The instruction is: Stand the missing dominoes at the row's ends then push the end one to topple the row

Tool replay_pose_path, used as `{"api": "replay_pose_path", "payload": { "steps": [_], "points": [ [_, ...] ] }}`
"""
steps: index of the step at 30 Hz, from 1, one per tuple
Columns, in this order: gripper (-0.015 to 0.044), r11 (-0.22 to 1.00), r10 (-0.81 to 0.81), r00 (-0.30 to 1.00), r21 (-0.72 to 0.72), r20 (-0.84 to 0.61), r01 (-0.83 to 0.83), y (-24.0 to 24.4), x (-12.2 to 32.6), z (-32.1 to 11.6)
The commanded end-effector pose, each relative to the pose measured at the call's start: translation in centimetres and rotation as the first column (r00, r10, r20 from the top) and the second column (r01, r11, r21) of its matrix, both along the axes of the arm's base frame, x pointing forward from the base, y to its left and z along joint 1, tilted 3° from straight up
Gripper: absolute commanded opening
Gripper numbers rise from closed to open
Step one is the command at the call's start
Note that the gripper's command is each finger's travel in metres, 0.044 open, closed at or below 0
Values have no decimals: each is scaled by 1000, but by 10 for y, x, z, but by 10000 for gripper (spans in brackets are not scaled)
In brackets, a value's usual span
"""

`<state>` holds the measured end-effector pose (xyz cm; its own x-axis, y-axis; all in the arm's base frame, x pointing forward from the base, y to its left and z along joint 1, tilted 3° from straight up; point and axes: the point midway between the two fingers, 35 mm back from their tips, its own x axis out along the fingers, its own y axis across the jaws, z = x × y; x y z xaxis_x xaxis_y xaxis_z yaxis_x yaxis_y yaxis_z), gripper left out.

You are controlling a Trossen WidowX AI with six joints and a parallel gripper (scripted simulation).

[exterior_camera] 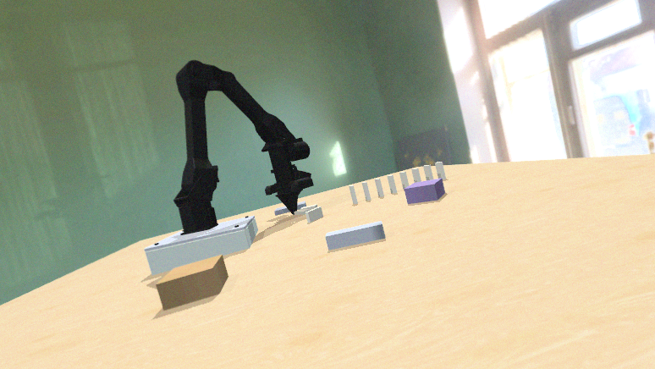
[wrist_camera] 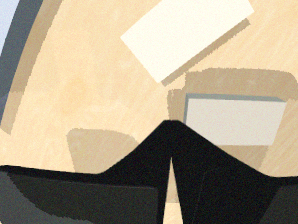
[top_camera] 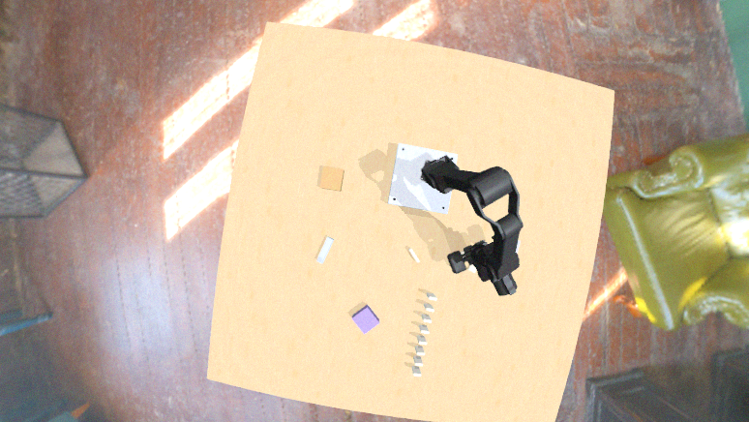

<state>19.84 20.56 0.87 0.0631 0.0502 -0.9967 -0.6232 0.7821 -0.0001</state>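
My gripper (exterior_camera: 293, 212) (wrist_camera: 170, 127) is shut and empty, its tips low near the table. A pale domino (wrist_camera: 232, 121) lies beside the fingertips, its lower left part hidden by a finger. Another domino (wrist_camera: 187, 39) lies flat and angled beyond it. The arm mostly hides these two in the top view. A third loose domino (top_camera: 413, 255) (exterior_camera: 314, 214) rests on its long edge. Several dominoes stand upright in a spaced row, from the end nearest the robot base, a domino (top_camera: 431, 296) (exterior_camera: 353, 195), to the far-end domino (top_camera: 416, 372) (exterior_camera: 440, 171).
A purple block (top_camera: 366, 318) (exterior_camera: 424, 191) sits beside the row. A pale blue-grey bar (top_camera: 324, 250) (exterior_camera: 355, 236) and an orange-tan block (top_camera: 331, 178) (exterior_camera: 192, 282) lie farther off. Another blue-grey block (exterior_camera: 283, 210) (wrist_camera: 9, 55) is near the gripper. The white robot base (top_camera: 395, 180) stands behind.
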Motion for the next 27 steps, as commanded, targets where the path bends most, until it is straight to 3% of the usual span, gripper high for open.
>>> {"api": "replay_pose_path", "payload": {
  "steps": [1, 7, 13, 18, 19, 23, 27],
  "points": [
    [0, 1000, 2, 1000, -2, 4, -2, -6, 6, 0],
    [0, 1000, 4, 1000, 3, -3, -4, -7, 6, 2],
    [0, 1000, 5, 1000, -4, 6, -5, -32, 19, 78],
    [0, 1000, 5, 1000, -4, 7, -5, -33, 19, 80],
    [26, 1000, -12, 1000, -3, 6, 12, -33, 20, 80],
    [131, 941, -336, 942, 17, -13, 337, -36, 24, 81],
    [236, 732, -680, 732, 31, -43, 681, -40, 30, 81]
  ]
}}
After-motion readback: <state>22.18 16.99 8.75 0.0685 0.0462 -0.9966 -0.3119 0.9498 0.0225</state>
